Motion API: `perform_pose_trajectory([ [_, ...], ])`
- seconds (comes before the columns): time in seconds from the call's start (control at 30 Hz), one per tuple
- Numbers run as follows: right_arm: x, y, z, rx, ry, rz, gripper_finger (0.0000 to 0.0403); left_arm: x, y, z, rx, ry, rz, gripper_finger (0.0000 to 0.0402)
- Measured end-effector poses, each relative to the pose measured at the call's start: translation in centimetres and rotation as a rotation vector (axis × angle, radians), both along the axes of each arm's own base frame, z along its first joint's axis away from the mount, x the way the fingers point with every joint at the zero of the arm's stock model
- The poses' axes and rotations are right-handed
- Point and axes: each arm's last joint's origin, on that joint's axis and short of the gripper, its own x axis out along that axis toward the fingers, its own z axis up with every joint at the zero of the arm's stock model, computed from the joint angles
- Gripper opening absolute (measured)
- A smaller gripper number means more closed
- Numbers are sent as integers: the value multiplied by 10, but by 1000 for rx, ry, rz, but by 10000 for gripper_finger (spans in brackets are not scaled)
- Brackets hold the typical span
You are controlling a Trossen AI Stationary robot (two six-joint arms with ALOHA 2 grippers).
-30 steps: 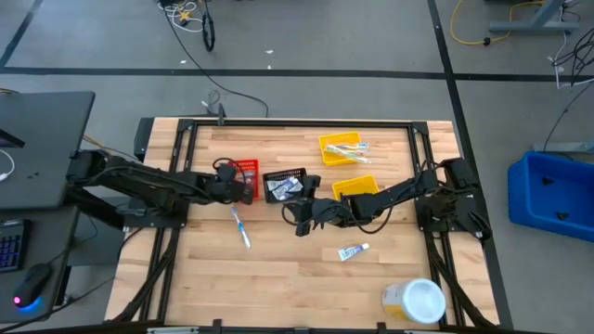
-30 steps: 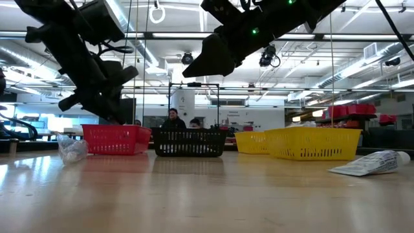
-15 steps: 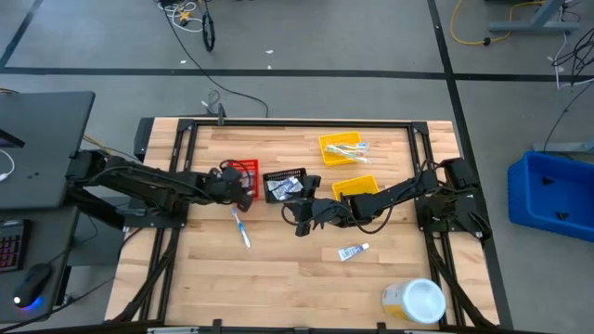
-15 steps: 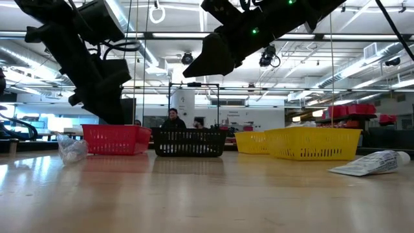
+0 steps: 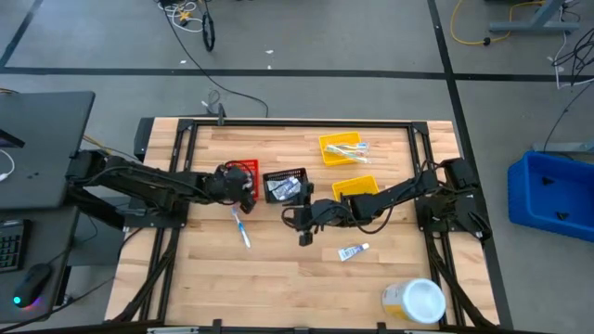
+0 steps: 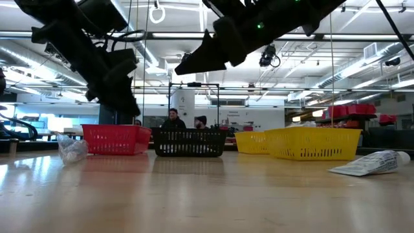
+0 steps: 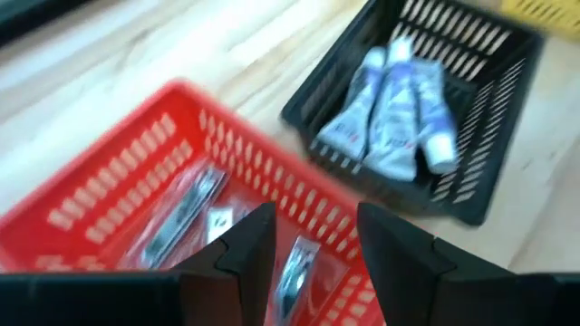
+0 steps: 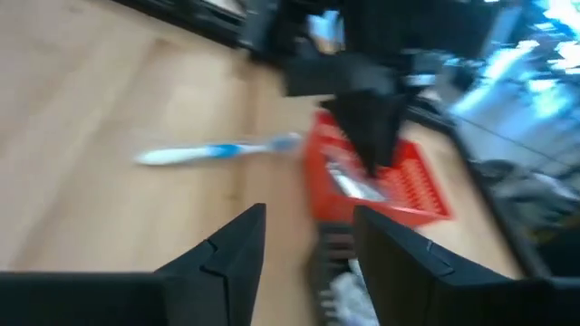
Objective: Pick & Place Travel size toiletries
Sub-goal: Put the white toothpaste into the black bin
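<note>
I see silvery flat sachets [image 7: 186, 217] lying in the red slotted plastic bin [image 7: 100, 195], and white-and-blue mini tubes [image 7: 390, 113] in the black slotted bin [image 7: 471, 118]. A blue-and-white toothbrush [image 5: 241, 227] and one white tube [image 5: 353, 251] lie on the wooden counter [image 5: 278, 278]. My left pincer [image 7: 313, 249] hangs open over the red bin; my right pincer [image 8: 308, 244] hovers open mid-counter. No label text is legible.

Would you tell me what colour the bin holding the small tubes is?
Black: the bin with the tubes shows best in the left wrist view.
</note>
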Motion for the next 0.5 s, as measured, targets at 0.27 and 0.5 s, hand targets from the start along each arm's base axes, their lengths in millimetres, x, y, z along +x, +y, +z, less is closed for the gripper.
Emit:
perform_pose_trajectory([
  [0.27, -13, 18, -17, 159, 192, 83, 204, 11, 0, 11, 76, -111, -78, 165],
  [0.5, -46, 48, -14, 159, 450, 154, 214, 12, 0, 12, 36, -154, -39, 165],
])
